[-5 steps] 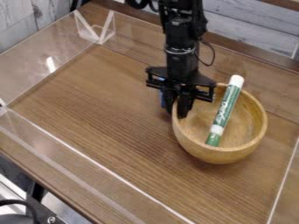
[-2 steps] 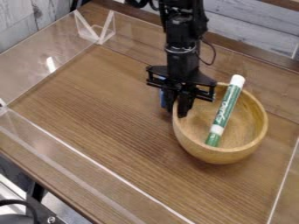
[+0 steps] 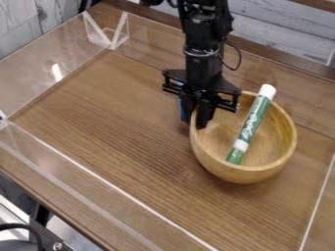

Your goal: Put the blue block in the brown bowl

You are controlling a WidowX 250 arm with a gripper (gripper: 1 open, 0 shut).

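Note:
The brown bowl [image 3: 245, 149] sits right of the middle of the wooden table, with a white-and-green tube [image 3: 252, 123] leaning inside it. My gripper [image 3: 206, 118] points straight down at the bowl's left rim, its fingers shut together. The blue block [image 3: 182, 109] shows only as a small blue patch just left of the fingers, outside the bowl and low by the table. The fingers hide most of it. I cannot tell whether they touch it.
Clear plastic walls [image 3: 53, 74] run around the wooden table [image 3: 105, 118]. A clear triangular stand [image 3: 105, 34] is at the back left. The table's front edge [image 3: 78, 211] runs along the lower left.
The bowl has shifted a little to the left. The gripper has moved slightly up and back, still shut.

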